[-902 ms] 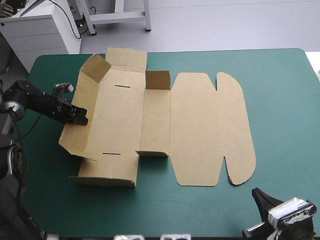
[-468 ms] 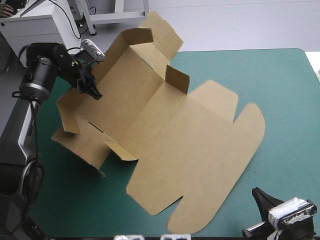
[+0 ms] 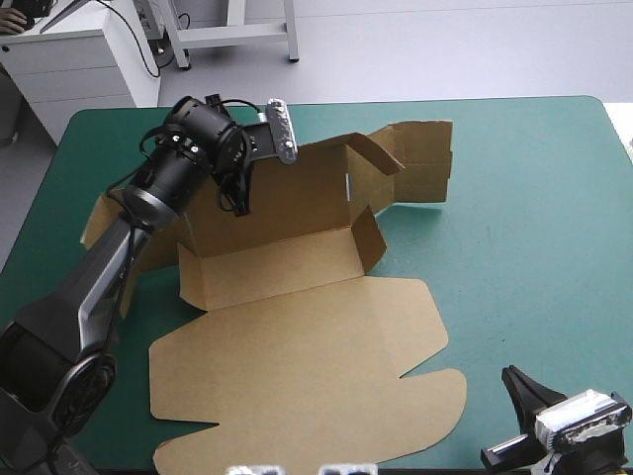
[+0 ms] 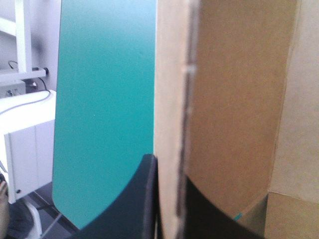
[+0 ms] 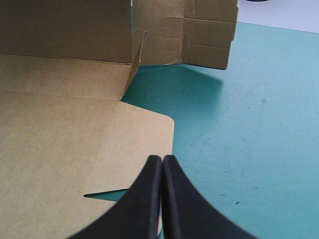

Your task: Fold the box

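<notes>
Two states: left jaws pinch a raised box (image 3: 297, 346) wall, right jaws (empty) pressed together.

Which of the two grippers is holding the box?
The left gripper: it clamps a raised wall of the box. The right gripper is shut, empty, away from it.

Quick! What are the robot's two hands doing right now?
Left gripper: shut on the box.
Right gripper: shut, holding nothing.
</notes>
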{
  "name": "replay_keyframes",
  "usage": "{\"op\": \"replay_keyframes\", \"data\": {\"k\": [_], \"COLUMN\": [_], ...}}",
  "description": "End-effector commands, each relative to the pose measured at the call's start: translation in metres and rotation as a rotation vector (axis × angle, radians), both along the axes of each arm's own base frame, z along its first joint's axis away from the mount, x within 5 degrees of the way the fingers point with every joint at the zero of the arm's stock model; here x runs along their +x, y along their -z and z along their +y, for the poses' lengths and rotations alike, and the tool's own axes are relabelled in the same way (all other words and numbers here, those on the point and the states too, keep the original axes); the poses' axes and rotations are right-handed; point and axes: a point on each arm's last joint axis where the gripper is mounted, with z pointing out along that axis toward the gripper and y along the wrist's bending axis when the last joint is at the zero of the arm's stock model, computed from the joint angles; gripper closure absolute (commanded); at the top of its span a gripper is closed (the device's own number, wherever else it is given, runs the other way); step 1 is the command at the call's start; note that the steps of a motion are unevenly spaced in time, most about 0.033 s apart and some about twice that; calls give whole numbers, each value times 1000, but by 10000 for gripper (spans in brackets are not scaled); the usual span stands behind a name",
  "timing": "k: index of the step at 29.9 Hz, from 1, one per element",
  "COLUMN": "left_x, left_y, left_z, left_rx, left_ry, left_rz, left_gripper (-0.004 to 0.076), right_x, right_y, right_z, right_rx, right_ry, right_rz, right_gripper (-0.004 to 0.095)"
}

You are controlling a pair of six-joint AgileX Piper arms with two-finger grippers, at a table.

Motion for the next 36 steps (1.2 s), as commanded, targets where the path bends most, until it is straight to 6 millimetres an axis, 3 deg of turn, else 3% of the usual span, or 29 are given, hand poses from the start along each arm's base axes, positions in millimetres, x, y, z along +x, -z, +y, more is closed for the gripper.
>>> {"op": "replay_keyframes", "data": {"k": [1,8,17,23,26,31,36], "left_x": [-23,-55,-104,-106,-104,-103,-102], "left_y": [-34,-17,20,58,67,66,62], "left_z": [-13,-46,-56,-45,-44,-45,-47], "left_rx": [-25,72,129,215,228,195,202], "left_ry": [69,172,312,312,317,298,325], "left_rz": [-154,-206,-381,-437,-501,-562,-609], "left_gripper": [732,732,732,732,732,732,732], "right_x": [-3,-2,-2,-1,-1,0,15], "right_y": [-13,-15,-15,-14,-12,-11,-16], "right_z": [0,-2,-2,-5,-7,-11,-15], "right_rx": [27,34,34,66,65,61,65], "right_ry": [15,31,31,75,105,150,179], "right_rz": [-103,-135,-135,-108,-89,-78,5], "right_gripper": [928,928,928,926,926,926,923]}}
